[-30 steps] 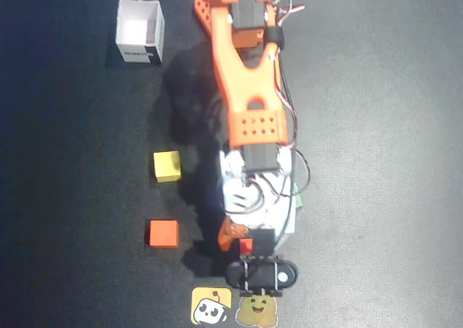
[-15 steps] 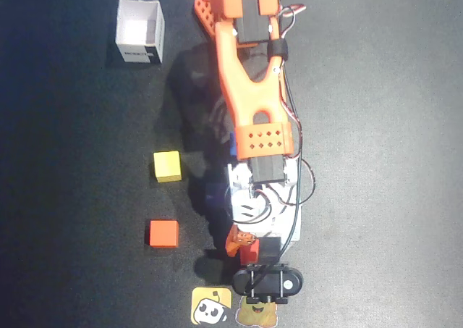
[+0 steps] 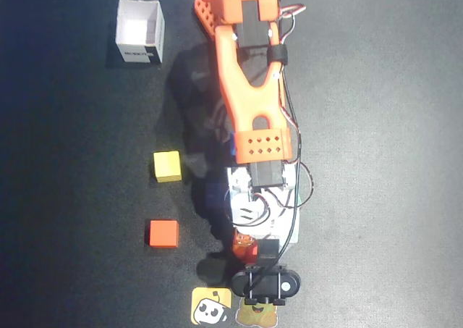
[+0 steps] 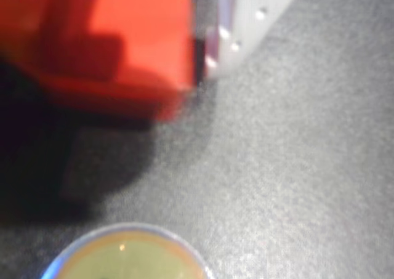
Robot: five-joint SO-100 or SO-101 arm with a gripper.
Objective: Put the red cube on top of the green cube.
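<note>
Overhead view evenly lit, soft shadows left of the arm point(image 3: 249, 89); wrist view blurred, out of focus

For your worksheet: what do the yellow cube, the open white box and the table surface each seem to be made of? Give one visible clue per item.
Yellow cube: probably painted wood or foam; matte, no glare.
White box: likely thin card; thin folded walls, a printed label.
Table surface: apparently dark felt or rubber mat; the wrist view shows a fine grainy texture.

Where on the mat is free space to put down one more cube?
Free: the whole mat right of the arm, and the left strip beside the yellow cube and orange cube. Crowded: around the gripper and the stickers.
</note>
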